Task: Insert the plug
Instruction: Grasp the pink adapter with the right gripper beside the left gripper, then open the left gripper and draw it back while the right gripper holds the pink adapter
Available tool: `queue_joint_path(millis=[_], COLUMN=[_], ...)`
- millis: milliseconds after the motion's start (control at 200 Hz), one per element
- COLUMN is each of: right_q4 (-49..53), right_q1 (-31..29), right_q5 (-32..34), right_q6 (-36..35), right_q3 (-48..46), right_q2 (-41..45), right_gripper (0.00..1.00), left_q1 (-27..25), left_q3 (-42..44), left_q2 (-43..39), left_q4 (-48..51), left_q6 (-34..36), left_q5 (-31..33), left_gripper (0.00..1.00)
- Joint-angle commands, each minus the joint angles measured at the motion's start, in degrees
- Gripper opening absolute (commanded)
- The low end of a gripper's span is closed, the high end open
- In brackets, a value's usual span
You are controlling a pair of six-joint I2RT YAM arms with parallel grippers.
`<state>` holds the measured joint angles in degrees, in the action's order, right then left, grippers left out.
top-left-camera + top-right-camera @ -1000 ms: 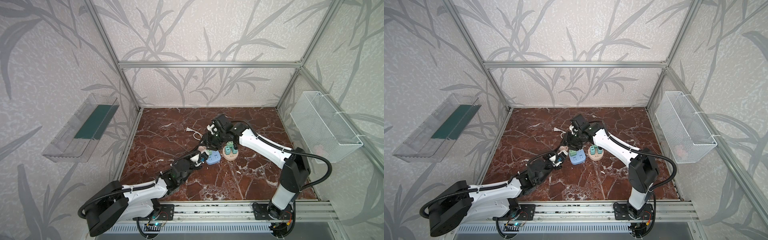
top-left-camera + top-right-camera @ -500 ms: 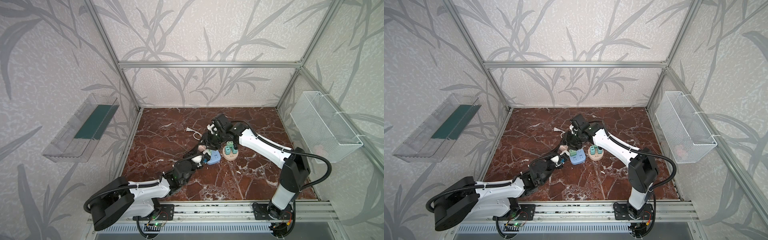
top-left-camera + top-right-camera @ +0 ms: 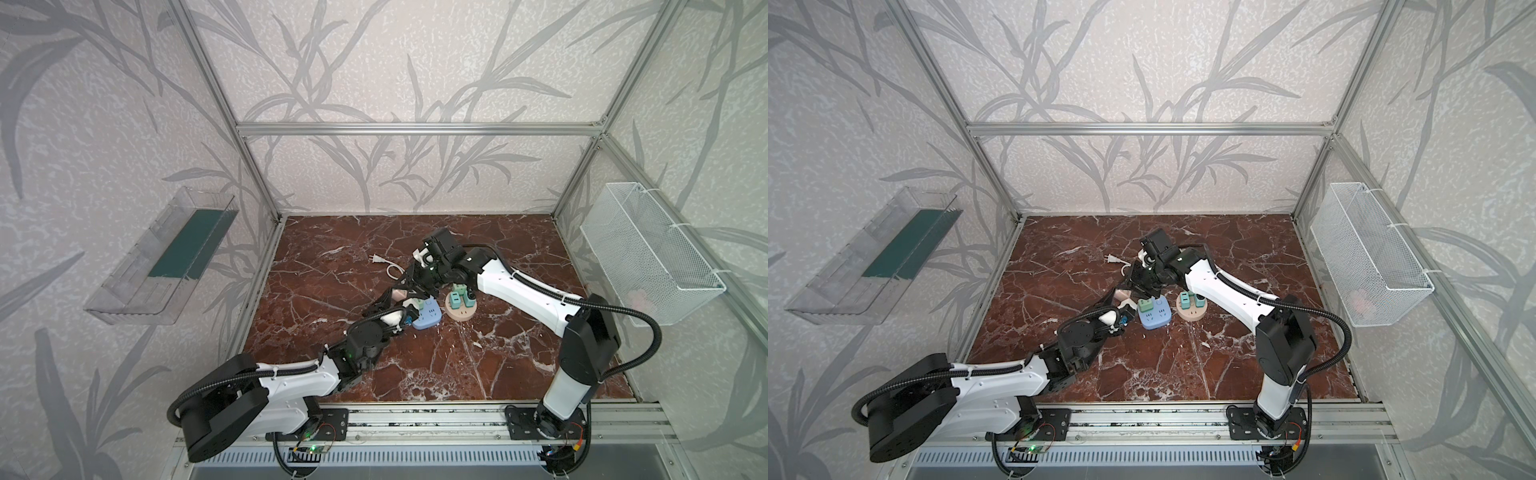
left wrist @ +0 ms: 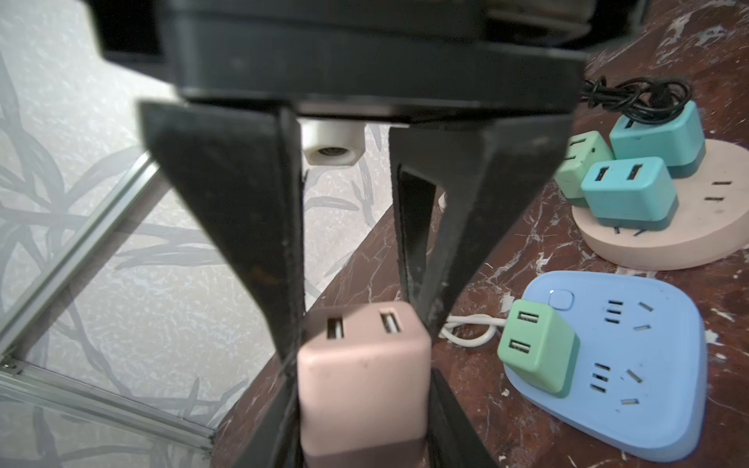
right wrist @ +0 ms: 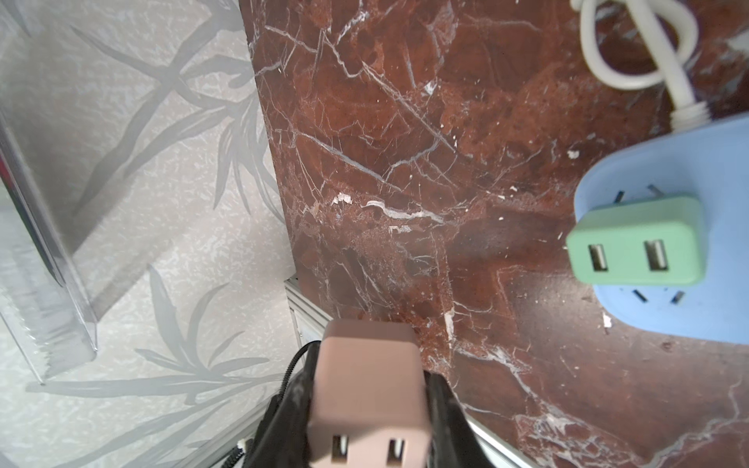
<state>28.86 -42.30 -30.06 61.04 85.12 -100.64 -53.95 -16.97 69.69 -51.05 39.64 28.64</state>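
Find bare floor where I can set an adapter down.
Free marble: in front, along the mounting rail; right, toward the wire basket; along the back wall. Crowded: the middle, around the blue power strip, round power strip, white cord and pink adapter.

In both top views the pink plug (image 3: pixel 398 294) shows only as a patch too small to make out, and its prongs are hidden in every view. In the left wrist view the near end of the plug and the fingers (image 4: pixel 275 441) of the left hand (image 4: pixel 364 368) clamped on its sides are blurred and cut off by the picture's edge; in the right wrist view the same applies to the right hand (image 5: pixel 369 364) closed on it, and the blue power strip (image 5: pixel 668 170) runs out of frame. A pale pink item (image 3: pixel 638 296) in the wire basket (image 3: pixel 648 257) is too faint to identify
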Motion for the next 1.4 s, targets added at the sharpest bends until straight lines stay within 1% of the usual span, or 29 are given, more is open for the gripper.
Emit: queue_joint_path(millis=[0, 290, 360, 420, 470, 500, 520, 540, 550, 555, 565, 575, 660, 720, 775, 810, 845, 885, 925, 975, 1025, 1070, 1125, 1195, 1265, 1300, 1330, 1395], right_q4=[-0.64, -1.48, -1.44, -1.50, -1.61, -1.74, -1.95, -2.04, -2.12, -2.13, -2.07, -2.13, -2.59, -2.70, -2.33, -2.06, -1.78, -1.41, -0.76, 0.05, 1.58, 3.67, 6.90, 12.58, 18.74, 22.48, 25.26, 28.09], right_q1=[-1.55, -1.53, -1.47, -1.38, -1.21, -1.05, -0.96, -0.72, -0.69, -0.64, -0.56, -0.45, 0.81, 2.04, 3.25, 4.11, 4.92, 5.77, 6.59, 7.48, 8.45, 9.15, 9.99, 10.94, 11.85, 12.34, 12.58, 12.62], right_q5=[-3.69, -3.54, -3.18, -3.00, -2.86, -2.74, -2.69, -2.57, -2.62, -2.54, -2.43, -2.38, -1.81, -1.54, -1.08, -0.97, -1.11, -1.29, -1.38, -1.48, -1.72, -1.66, -1.68, -0.96, -1.14, -1.31, -0.75, 1.85], right_q6=[-1.09, -1.07, -1.43, -1.45, -1.49, -1.39, -1.27, -1.27, -1.27, -1.27, -1.27, -1.27, -1.11, -1.42, -1.98, -2.38, -2.82, -3.36, -4.02, -5.04, -6.38, -8.25, -10.77, -15.75, -21.55, -23.98, -27.44, -30.20], right_q3=[-1.35, -1.62, -1.69, -1.93, -2.16, -2.51, -2.70, -2.88, -2.97, -3.00, -3.09, -3.18, -4.30, -5.19, -5.76, -6.23, -6.82, -7.49, -8.17, -9.14, -9.62, -9.65, -8.96, -6.70, -3.04, -0.53, 1.46, 3.95], right_q2=[-0.95, -1.46, -1.31, -1.31, -1.26, -1.10, -1.09, -1.02, -0.98, -0.97, -0.92, -0.82, 0.24, 1.20, 2.18, 2.48, 2.53, 4.63, 5.37, 6.40, 7.14, 7.60, 7.89, 7.75, 6.37, 5.40, 4.63, 4.26], right_gripper=[0.00, 0.00, 0.00, 0.00, 0.00, 0.00, 0.00, 0.00, 0.00, 0.00, 0.00, 0.00, 0.00, 0.00, 0.00, 0.00, 0.00, 0.00, 0.00, 0.00, 0.00, 0.00, 0.00, 0.00, 0.00, 0.00, 0.00, 0.00], left_q1=[-0.54, -0.54, -0.54, -0.54, -0.54, -0.54, -0.54, -0.54, -0.54, -0.54, -0.54, -0.54, -0.54, -0.45, -0.45, -0.44, -0.45, -0.45, -0.37, -0.14, -0.10, -0.10, -0.12, -0.10, -0.02, 0.35, 1.02, 1.91], left_q3=[-0.96, -1.14, -1.03, -0.96, -0.88, -0.86, -0.77, -0.63, -0.57, -0.59, -0.56, -0.53, -0.54, -1.42, -3.49, -5.31, -6.85, -8.11, -10.07, -13.39, -15.32, -16.26, -16.56, -16.70, -16.90, -18.07, -20.11, -25.21], left_q2=[-0.52, -0.50, -0.87, -1.04, -0.98, -0.95, -1.03, -1.05, -1.11, -1.12, -1.20, -1.33, -3.03, -5.52, -8.61, -10.59, -12.29, -13.99, -16.10, -18.32, -19.28, -19.80, -19.91, -20.03, -19.80, -19.29, -18.48, -15.24], left_q4=[-3.55, -3.50, -3.52, -3.79, -3.92, -4.30, -4.52, -4.85, -5.05, -5.13, -5.27, -5.44, -4.57, -0.15, 8.72, 15.01, 19.17, 22.20, 28.52, 37.62, 41.02, 42.47, 41.77, 41.25, 40.81, 43.42, 47.30, 55.33], left_q6=[1.06, 0.55, 0.24, -0.30, -0.76, -0.97, -1.21, -1.54, -1.64, -1.70, -1.96, -2.16, -4.49, -7.95, -11.71, -15.38, -19.25, -22.52, -26.96, -31.52, -33.83, -35.04, -36.14, -37.55, -39.44, -41.70, -43.73, -46.09], left_q5=[-1.94, -1.72, -1.31, -1.02, -0.79, -0.52, -0.47, -0.29, -0.22, -0.19, -0.06, 0.01, 0.88, 2.25, 2.84, 3.53, 5.39, 7.90, 9.66, 8.99, 8.36, 6.27, 3.97, 1.42, 1.77, 2.46, 2.15, 0.66], left_gripper=[0.00, 0.00, 0.06, 0.14, 0.23, 0.34, 0.46, 0.67, 0.86, 0.92, 0.97, 0.99, 0.99, 0.99, 0.99, 0.99, 0.99, 0.99, 0.99, 0.99, 0.99, 0.99, 0.99, 0.99, 0.99, 0.99, 0.99, 0.99])
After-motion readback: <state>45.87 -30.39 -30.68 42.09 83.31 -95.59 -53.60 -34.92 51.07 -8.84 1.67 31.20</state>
